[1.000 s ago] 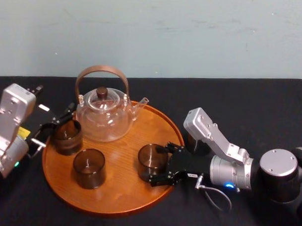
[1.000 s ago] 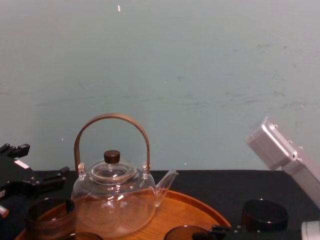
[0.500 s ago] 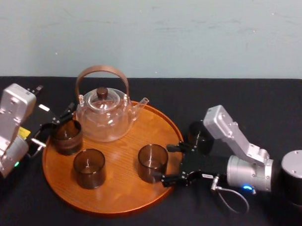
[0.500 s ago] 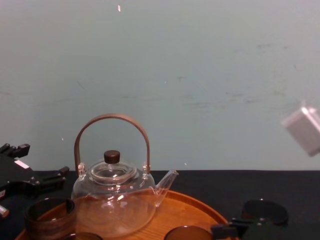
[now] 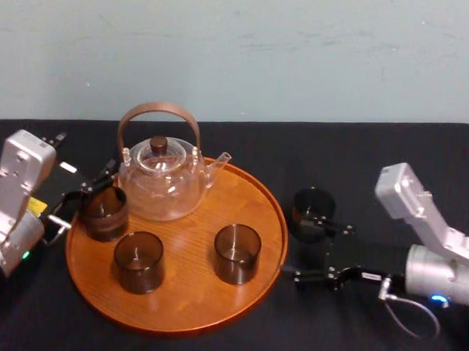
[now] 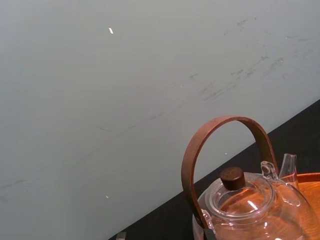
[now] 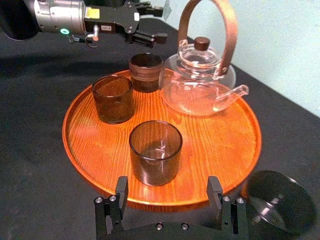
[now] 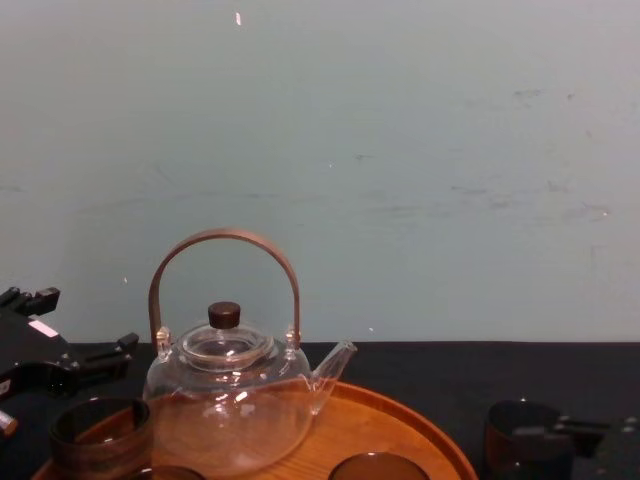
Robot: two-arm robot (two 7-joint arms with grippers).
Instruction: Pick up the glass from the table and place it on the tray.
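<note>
Round wooden tray point(image 5: 206, 213), orange-brown with visible grain and a low raised rim, on a table point(image 5: 374, 157) covered in matte black cloth. On the tray stand a clear glass teapot point(image 5: 163, 187) with an arched brown handle, a dark knob on its lid and a short spout, and three smoky brown cylindrical tumblers: a front-right tumbler point(image 5: 237, 253), a front-left tumbler point(image 5: 138, 261) and a ribbed-looking left tumbler point(image 5: 104, 212) at the tray's left edge.

The glass point(image 5: 312, 211), a fourth tumbler of the same dark translucent tint and straight-walled shape, stands upright on the black cloth just beside the tray's right rim, off the tray.

The right gripper point(image 5: 309, 247), with black fingers on a silver arm, lies low over the table to the right of the tray. Its jaws are spread wide and hold nothing; the far finger sits against or just in front of the glass, and which cannot be told.

The left gripper point(image 5: 86, 193) is at the tray's left edge, just behind the left tumbler, its jaws apart and empty.
</note>
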